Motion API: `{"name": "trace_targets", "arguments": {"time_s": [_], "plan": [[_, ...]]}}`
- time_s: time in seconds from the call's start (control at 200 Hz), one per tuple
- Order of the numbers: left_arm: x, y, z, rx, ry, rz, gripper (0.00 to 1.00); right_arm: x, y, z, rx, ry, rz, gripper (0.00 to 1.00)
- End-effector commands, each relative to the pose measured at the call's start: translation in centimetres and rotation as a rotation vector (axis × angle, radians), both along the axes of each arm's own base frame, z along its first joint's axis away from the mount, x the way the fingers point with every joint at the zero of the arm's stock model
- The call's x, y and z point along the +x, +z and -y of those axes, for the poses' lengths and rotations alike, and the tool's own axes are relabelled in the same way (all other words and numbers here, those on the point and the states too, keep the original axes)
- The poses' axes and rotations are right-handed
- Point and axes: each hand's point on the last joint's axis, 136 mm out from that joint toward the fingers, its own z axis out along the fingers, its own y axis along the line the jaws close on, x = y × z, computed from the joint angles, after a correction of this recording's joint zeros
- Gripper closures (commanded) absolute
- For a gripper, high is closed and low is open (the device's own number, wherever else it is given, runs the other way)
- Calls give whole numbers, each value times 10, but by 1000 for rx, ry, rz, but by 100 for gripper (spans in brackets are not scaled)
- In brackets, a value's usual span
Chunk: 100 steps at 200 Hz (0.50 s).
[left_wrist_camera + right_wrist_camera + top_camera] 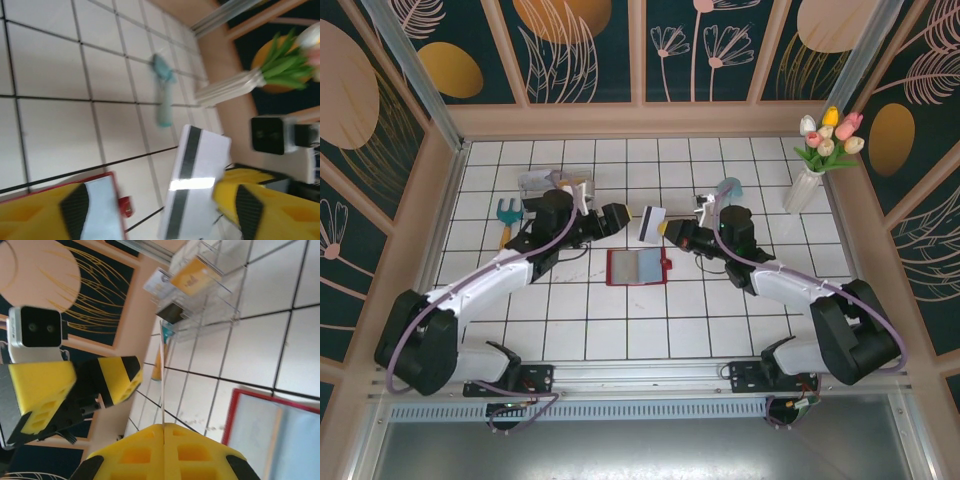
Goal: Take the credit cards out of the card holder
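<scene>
— Card?
— Card [197,165] is off the table, held on edge, dark stripe facing the left wrist. It hangs above the tiles just past the holder's far edge, between the two grippers.
— Who has it?
— Right gripper [163,432]. Its fingers are pressed together on one edge of the card, which rises from the seam as a thin line. Left gripper [623,215] is spread wide, both fingers still short of the card. One finger looks close to the card's edge. They do not touch yet.
— Why two grippers on one card?
— Reads as a handover. A thin card is hard to regrip alone, and passing it in mid-air offers the other gripper a clean edge. Which way it passes is not clear.
— Holder?
— Holder [638,267] lies flat and open on the table [650,330], centre, between the arms. Pale pockets face up, red tab on its right. It lies open so the pockets are reachable, I judge. Whether more cards are inside, I cannot tell.
— Destination?
— Likely the clear box [555,185], far left, well apart from the holder. Cards stand in it.
</scene>
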Motion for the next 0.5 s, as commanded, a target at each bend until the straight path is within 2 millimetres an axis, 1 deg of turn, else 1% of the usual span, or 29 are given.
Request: {"name": "trace_targets", "arguments": {"time_s": [0.0, 0.085, 0.16, 0.29, 0.37, 0.455, 0.495], "plan": [[-8, 19, 1, -131, 6, 23, 11, -1, 41, 1, 128, 6, 83, 100], [-15, 30, -1, -223, 13, 13, 5, -1, 52, 1, 173, 6, 88, 100], [-21, 42, -1, -292, 4, 12, 5, -1, 62, 1, 212, 1, 94, 100], [-26, 54, 0, -344, -20, 22, 6, 1, 76, 1, 274, -5, 99, 100], [-31, 60, 5, -392, -57, 29, 9, 1, 83, -1, 302, 3, 98, 100], [-34, 66, 9, -437, -97, 40, 16, -1, 88, -4, 325, 23, 99, 100], [-34, 68, 11, -447, -111, 47, 22, -1, 90, -5, 332, 30, 98, 100]]}}
